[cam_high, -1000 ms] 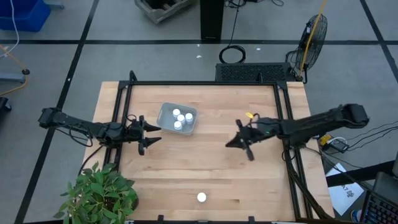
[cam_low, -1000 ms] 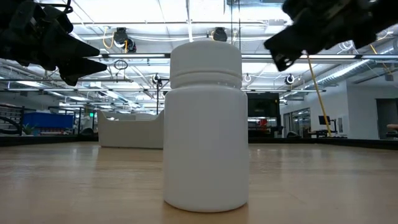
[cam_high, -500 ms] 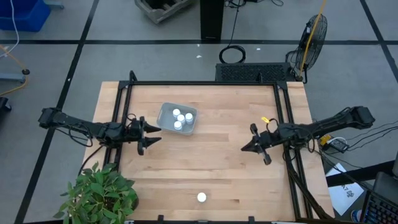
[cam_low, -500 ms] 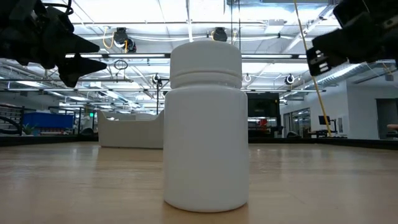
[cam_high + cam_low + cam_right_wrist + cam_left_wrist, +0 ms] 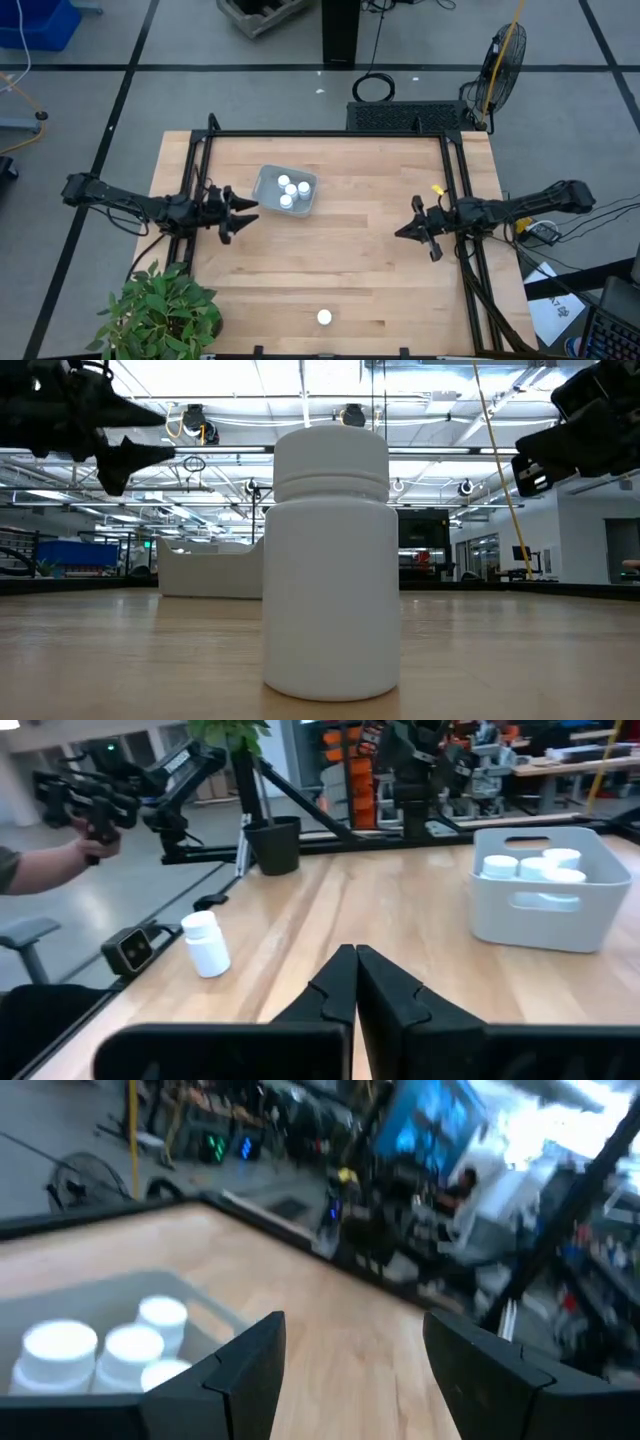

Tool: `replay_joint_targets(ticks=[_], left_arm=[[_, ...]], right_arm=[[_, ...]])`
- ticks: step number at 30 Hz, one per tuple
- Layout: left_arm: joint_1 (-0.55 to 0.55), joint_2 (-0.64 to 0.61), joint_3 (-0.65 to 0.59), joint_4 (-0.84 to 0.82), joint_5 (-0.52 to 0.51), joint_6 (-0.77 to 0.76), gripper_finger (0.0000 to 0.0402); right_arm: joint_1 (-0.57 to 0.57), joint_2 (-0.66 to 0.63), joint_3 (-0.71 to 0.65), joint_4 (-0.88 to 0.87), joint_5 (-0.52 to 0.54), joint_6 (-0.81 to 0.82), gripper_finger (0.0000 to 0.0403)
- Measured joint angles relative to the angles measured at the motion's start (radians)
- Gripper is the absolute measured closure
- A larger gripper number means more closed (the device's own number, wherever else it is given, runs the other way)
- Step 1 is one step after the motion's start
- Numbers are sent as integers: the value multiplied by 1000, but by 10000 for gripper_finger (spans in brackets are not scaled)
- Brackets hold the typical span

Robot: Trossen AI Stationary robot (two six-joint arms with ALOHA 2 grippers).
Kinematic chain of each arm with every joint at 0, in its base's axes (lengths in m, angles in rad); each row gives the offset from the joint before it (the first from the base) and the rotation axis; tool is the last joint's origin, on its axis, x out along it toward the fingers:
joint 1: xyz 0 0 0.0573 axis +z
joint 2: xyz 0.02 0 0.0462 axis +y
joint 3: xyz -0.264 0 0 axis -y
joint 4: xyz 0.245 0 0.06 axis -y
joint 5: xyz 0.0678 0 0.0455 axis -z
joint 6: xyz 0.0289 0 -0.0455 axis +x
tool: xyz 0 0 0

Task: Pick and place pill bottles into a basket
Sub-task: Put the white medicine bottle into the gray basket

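The pale grey basket [image 5: 285, 190] stands on the table at the far left of centre and holds several white pill bottles [image 5: 291, 190]. It also shows in the right wrist view [image 5: 540, 895] and the left wrist view [image 5: 215, 1308]. One white bottle [image 5: 324, 317] stands upright on its base near the table's front edge; it fills the low view [image 5: 330, 560] and shows in the right wrist view [image 5: 205, 945]. My left gripper [image 5: 250, 212] [image 5: 350, 1335] is open and empty, just left of the basket. My right gripper [image 5: 400, 232] [image 5: 355, 965] is shut and empty at the table's right.
A potted plant [image 5: 160, 310] stands at the near left corner. Black frame rails [image 5: 455, 190] run along the table's sides and far edge. A small camera [image 5: 130, 950] sits at the front edge. A person's hand [image 5: 85, 835] holds a device beyond the table.
My right gripper has gone toward the table's right edge, away from the middle, staying above the table. My left gripper has risen a little. The bottles and the basket have stayed where they were.
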Motion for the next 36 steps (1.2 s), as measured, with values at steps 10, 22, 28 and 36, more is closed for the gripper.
replay_joint_targets(ticks=[10, 22, 28, 36], left_arm=[[-17, 154, 1, 75, 15, -68, 158], [-102, 652, 201, 244, 37, 143, 158], [-143, 888, 381, 259, 105, 206, 158], [-223, 1146, 565, 261, 161, 213, 158]], right_arm=[[0, -39, -2, -8, 4, -2, 399], [0, -40, -3, -7, 1, -2, 399], [0, -40, -4, -7, 1, -2, 401], [0, -40, -4, -7, 0, -3, 400]])
